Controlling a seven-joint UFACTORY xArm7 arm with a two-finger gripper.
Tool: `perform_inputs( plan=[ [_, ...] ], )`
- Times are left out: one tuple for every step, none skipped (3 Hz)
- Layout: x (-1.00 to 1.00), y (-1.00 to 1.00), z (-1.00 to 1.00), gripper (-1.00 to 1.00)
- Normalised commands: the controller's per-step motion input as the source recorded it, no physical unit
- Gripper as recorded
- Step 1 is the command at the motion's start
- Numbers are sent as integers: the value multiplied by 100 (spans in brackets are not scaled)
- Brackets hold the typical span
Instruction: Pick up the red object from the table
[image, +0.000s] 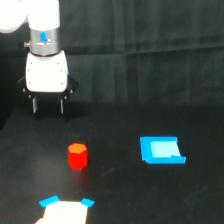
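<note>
The red object (77, 156) is a small hexagonal prism with an orange-red top, standing upright on the black table (125, 190) left of centre. My gripper (48, 106) hangs from the white arm in the upper left, above and behind the red object and well apart from it. Its two dark fingers point down with a gap between them and nothing in it, so it is open.
A flat bright blue piece (161, 150) lies on the table to the exterior view's right of the red object. A white shape with blue corners (65, 210) sits at the bottom edge, in front of the red object. A dark curtain forms the background.
</note>
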Motion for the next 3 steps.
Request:
perform_inputs(
  plan=[
    [44,-92,-100,-13],
    [100,-90,-100,-4],
    [100,-53,-54,3]
  ],
)
